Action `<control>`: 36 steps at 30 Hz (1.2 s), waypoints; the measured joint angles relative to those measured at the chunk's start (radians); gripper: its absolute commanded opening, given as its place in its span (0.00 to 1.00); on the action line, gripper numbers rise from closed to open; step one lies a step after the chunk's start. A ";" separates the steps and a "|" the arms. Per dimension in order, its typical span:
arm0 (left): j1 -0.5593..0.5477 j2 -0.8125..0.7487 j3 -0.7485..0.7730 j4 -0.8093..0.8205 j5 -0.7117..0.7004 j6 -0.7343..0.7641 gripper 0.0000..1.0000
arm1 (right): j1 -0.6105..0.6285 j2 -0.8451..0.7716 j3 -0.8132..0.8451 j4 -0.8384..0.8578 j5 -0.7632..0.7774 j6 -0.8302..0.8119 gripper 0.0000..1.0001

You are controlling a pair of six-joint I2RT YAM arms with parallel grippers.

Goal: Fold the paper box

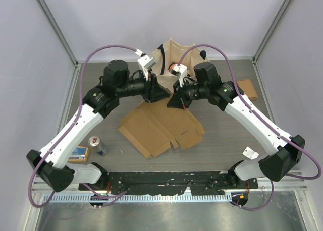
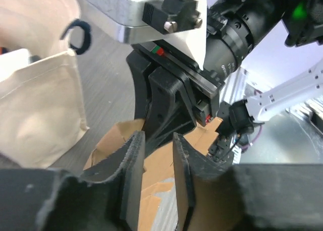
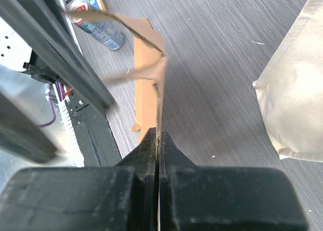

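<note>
Box [image 1: 161, 127] barely begun, mostly flat, held above the counter [image 1: 227, 135].
Right hand [image 3: 157, 140] pinches its raised edge; left hand [image 2: 159, 155], narrowly parted, seems empty; nearly all folding remains.

This is looking like a robotics lab test cell. Pale panels [image 1: 151, 14] in aluminium posts [image 1: 54, 24] are walling in a grey table [image 1: 227, 140] around the left pincer [image 1: 156, 94] and right pincer [image 1: 176, 101]. Purple cables [image 1: 116, 46] are looping over both pincers, and a black mounting rail [image 1: 166, 179] is sitting well behind them.

Overhead camera looks down on the table [image 1: 222, 150]; close wrist cameras share the cardboard [image 1: 156, 127].
</note>
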 measured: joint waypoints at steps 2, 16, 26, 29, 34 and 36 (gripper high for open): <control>0.000 -0.062 -0.016 -0.011 -0.075 0.003 0.41 | -0.005 -0.002 -0.010 0.007 -0.002 0.005 0.01; 0.208 -0.423 -0.361 -0.080 -0.491 -0.064 0.28 | -0.039 -0.107 -0.051 0.026 -0.112 0.039 0.01; 0.216 -0.295 -0.445 -0.001 -0.319 -0.182 0.11 | -0.040 -0.066 0.011 -0.027 -0.080 0.036 0.01; 0.203 -0.321 -0.521 0.077 -0.293 -0.240 0.12 | -0.040 -0.021 0.069 -0.083 -0.048 0.021 0.01; 0.179 -0.367 -0.668 0.134 -0.279 -0.317 0.29 | 0.011 0.064 0.126 -0.202 0.106 -0.060 0.01; 0.174 -0.375 -0.717 0.150 -0.280 -0.335 0.34 | 0.063 0.097 0.151 -0.236 0.225 -0.109 0.01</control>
